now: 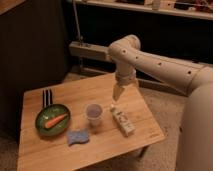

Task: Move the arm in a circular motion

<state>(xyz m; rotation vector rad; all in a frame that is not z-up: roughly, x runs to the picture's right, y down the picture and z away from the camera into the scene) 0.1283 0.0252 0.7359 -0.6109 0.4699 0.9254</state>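
The cream-white arm [160,62] reaches in from the right, with small dark holes along its thick tubular segments. It bends at a rounded joint [124,50] and points down. The gripper [118,93] is the tapered tip, hanging above the right half of the wooden table [45,155], just above and left of the small carton [122,121]. It holds nothing that I can see.
On the table are a green pan [44,131] with a carrot [55,120], its dark handle [47,97] behind it, a clear cup [94,113], a blue sponge [78,137]. Dark cabinets and a shelf stand behind; the robot body [197,125] fills the right.
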